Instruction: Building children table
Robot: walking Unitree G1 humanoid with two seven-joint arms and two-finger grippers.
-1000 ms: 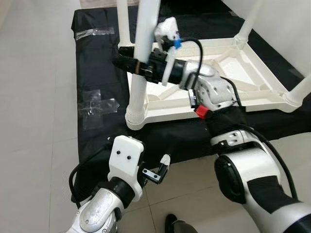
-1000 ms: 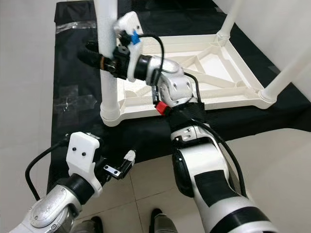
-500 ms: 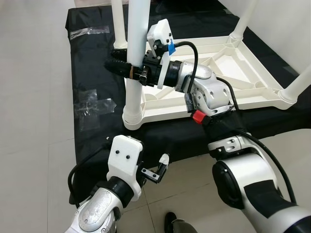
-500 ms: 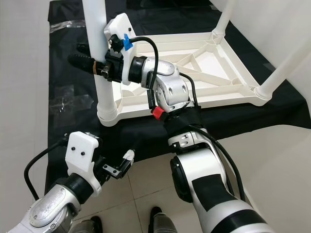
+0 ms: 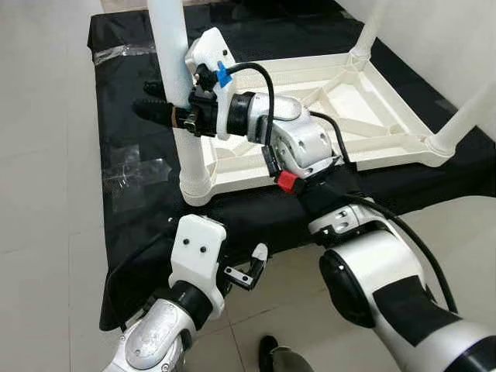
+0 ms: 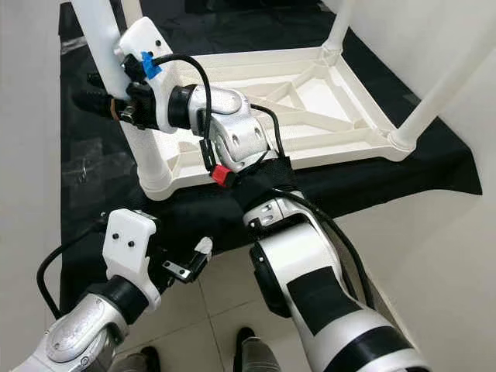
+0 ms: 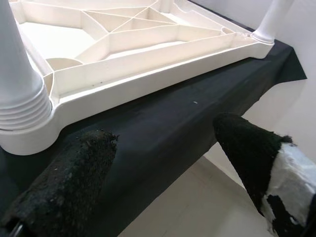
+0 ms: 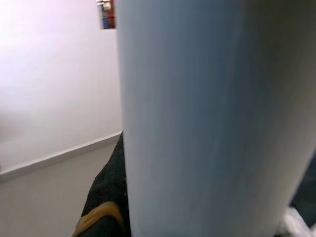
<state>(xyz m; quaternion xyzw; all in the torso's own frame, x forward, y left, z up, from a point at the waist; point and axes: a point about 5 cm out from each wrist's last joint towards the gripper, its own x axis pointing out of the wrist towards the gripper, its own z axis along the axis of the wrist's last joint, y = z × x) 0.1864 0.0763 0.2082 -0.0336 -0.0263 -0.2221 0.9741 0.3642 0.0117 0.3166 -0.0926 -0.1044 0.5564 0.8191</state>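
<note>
Closest to the camera, the left gripper [image 5: 246,273] hangs low over the pale tiled floor [image 5: 46,194], just off the near edge of a black cloth [image 5: 132,132]; its two black fingers [image 7: 64,190] stand apart with nothing between them, and its wrist view looks past them at the cloth edge and the underside of the table. Beyond it, on the cloth, lies a white plastic children's table top [image 5: 349,101] turned upside down, its ribbed underside facing up. At the near left corner of that top a white table leg [image 5: 177,85] stands upright in its ribbed socket [image 5: 195,182]. The right arm reaches across the top from the robot's right, and the right gripper [image 5: 167,112] is clamped around this leg partway up its length, one black finger showing past the leg on its left side; in the right wrist view the leg is a broad pale column pressed close against the camera with a dark finger [image 8: 106,197] beside it. A strip of clear tape [image 5: 136,167] is stuck to the cloth left of the socket. Farther back, another leg [image 5: 370,31] rises from the far right corner of the top, and a third leg [image 5: 465,120] stands at the near right corner, tilted outward in the picture. A second strip of tape [image 5: 116,53] sits near the far left edge of the cloth.
</note>
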